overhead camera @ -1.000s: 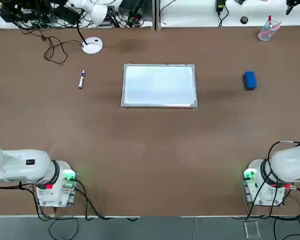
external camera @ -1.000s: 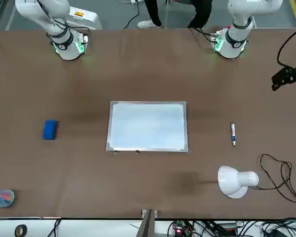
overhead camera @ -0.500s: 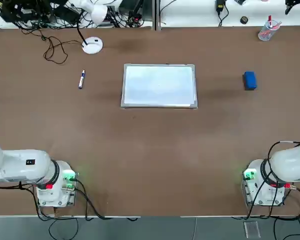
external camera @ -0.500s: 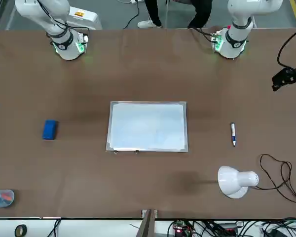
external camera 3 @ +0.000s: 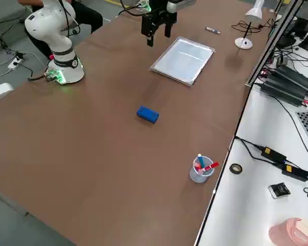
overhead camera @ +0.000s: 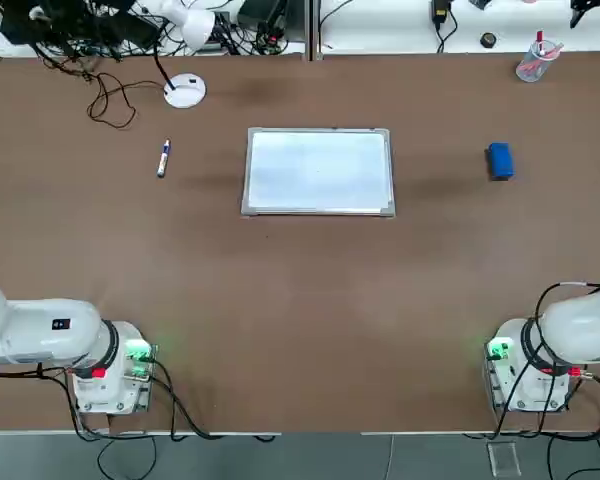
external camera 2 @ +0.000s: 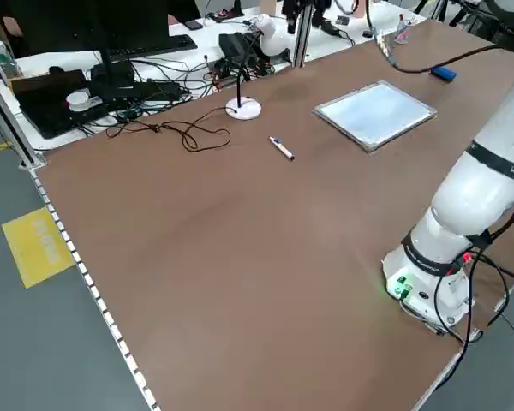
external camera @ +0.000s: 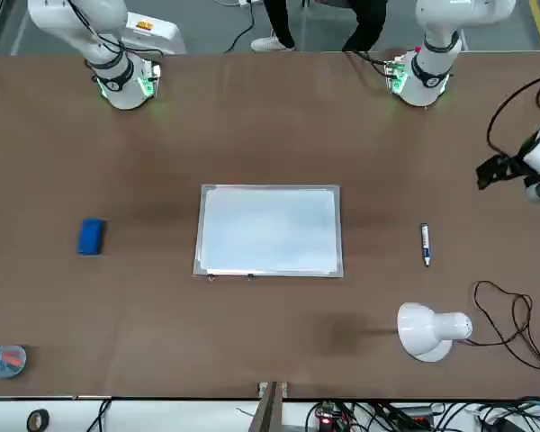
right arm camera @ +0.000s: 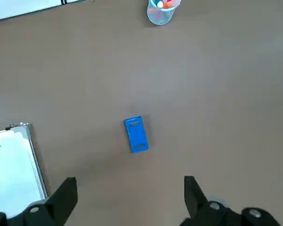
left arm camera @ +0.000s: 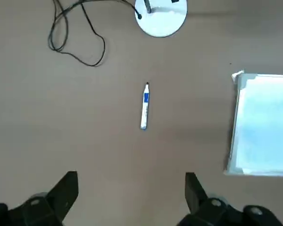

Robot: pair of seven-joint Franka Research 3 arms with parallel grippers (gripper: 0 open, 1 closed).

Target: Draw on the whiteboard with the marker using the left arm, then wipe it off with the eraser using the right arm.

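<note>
Left gripper (left arm camera: 132, 176): one, black, two-fingered, standing wide with nothing between its fingers, held above the table (overhead camera: 300, 300) at your left side. Right gripper (right arm camera: 131, 180): one, likewise wide and holding nothing, above the table at your right side.

Containers: one clear cup (external camera 3: 200, 171), upright at the far right of the table, with red and blue pens (external camera 3: 209, 166) inside; one pink container (external camera 3: 291, 233) on the white side surface, contents unclear.

Markings: one marker (left arm camera: 145, 106), white barrel, blue label, its lettering too small for you to read; one yellow floor sheet (external camera 2: 38, 247), print likewise unreadable.

Pose: both arms reach outward from their bases, past the top view's side edges; both wrist cameras look down at the table.

Placement: whiteboard (overhead camera: 318, 172) flat, mid-table; marker lying to its left, well apart; blue eraser (overhead camera: 500, 161) to its right, also apart; white lamp (external camera: 427, 331) beyond the marker.
</note>
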